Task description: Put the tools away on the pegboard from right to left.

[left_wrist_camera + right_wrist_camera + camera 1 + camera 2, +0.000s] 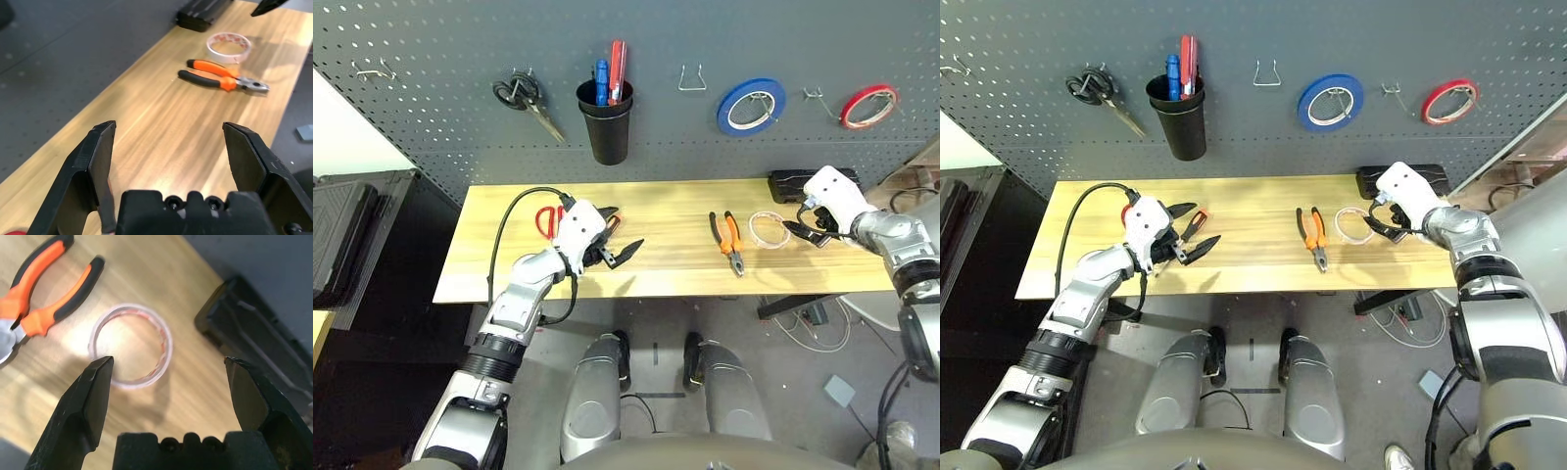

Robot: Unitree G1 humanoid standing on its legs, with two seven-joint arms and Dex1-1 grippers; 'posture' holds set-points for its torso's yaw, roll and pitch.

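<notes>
1. Starting from the right meant the whitish tape roll point(131, 346) came first, and my right gripper point(800, 226) was poised just beside it, pointing down at it over the table point(656, 264).
2. Doing this well, I judged, meant lowering one finger inside the ring and the other outside its wall (the roll lay flat, so a pinch across the whole ring looked less sure).
3. I also judged that I should keep clear of the orange-and-black pliers point(728, 241), which lay just past the roll on the side away from my right hand, and of the black box point(254, 338) close on the hand's other side.
4. An empty hook point(817, 97) on the pegboard point(431, 88) stood up beyond my right hand, between the blue tape roll point(750, 106) and the red tape roll point(867, 106); that looked the likely home for the roll.
5. My right fingers point(93, 396) were spread wide apart, holding nothing and touching nothing.
6. My left gripper point(617, 250) was also wide apart and empty, hovering over a red-and-black-handled tool, with the red-handled scissors point(546, 221) just behind it.
</notes>
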